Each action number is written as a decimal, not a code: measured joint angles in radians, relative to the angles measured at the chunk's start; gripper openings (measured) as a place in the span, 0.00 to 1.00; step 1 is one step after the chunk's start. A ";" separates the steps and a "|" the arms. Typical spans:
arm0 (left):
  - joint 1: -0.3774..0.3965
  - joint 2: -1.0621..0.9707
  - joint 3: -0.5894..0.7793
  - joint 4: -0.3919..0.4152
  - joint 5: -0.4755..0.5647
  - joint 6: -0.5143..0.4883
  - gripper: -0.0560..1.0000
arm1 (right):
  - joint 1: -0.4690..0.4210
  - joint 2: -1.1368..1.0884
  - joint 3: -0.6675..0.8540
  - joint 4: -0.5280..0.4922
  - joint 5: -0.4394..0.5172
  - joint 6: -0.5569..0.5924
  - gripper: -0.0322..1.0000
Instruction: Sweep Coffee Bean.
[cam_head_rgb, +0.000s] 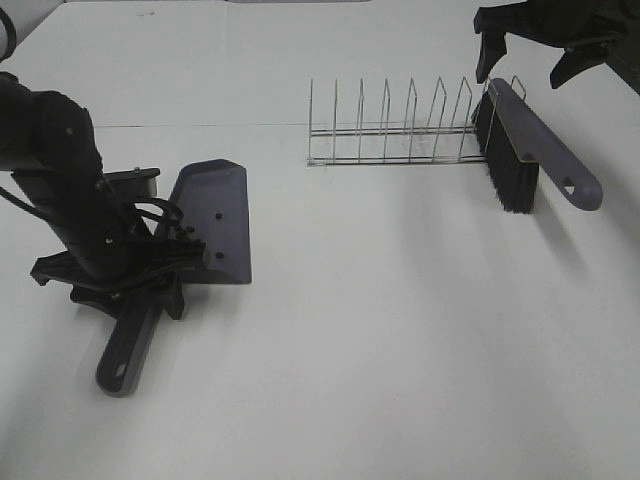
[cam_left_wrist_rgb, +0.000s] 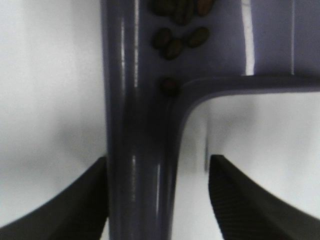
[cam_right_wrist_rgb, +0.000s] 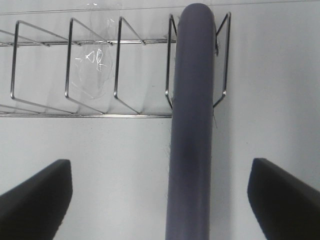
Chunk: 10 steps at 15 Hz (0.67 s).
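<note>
The coffee beans (cam_left_wrist_rgb: 175, 40) lie inside the grey dustpan (cam_head_rgb: 215, 215), gathered at the back of the pan where its handle (cam_left_wrist_rgb: 135, 150) branches off. The left wrist view shows about half a dozen, and more may sit beyond the frame edge. No loose beans can be made out on the white desk (cam_head_rgb: 400, 350) in the high view, though they would be very small there. The left end effector (cam_left_wrist_rgb: 159, 160) straddles the dustpan handle with its jaws parted. One finger (cam_left_wrist_rgb: 60, 210) stands at the handle's edge, whether touching or just beside it I cannot tell, and the other is clearly apart from it, so the handle is not clamped. The pan rests flat on the desk, which keeps the beans from rolling out. On the other side, the brush (cam_head_rgb: 512, 165) stands in the end slot of the wire rack (cam_head_rgb: 390, 135), bristles down and handle angled out towards the desk, the wires holding it propped on edge. The right end effector (cam_right_wrist_rgb: 160, 162) hovers above the brush handle (cam_right_wrist_rgb: 192, 100), wide open, with both fingers well clear of it. With the beans in the pan and the brush parked in the rack, the sweeping looks essentially done. What is left is probably only getting both arms clear without nudging the pan.
</note>
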 joint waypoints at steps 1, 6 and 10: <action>-0.001 0.000 -0.001 -0.002 0.001 0.000 0.62 | 0.000 0.000 0.000 0.000 0.000 0.000 0.81; -0.001 -0.028 0.001 0.002 0.064 0.000 0.66 | 0.000 -0.018 0.001 0.000 0.001 -0.026 0.81; -0.001 -0.219 0.001 0.062 0.125 0.000 0.66 | 0.000 -0.148 0.102 0.000 0.001 -0.027 0.81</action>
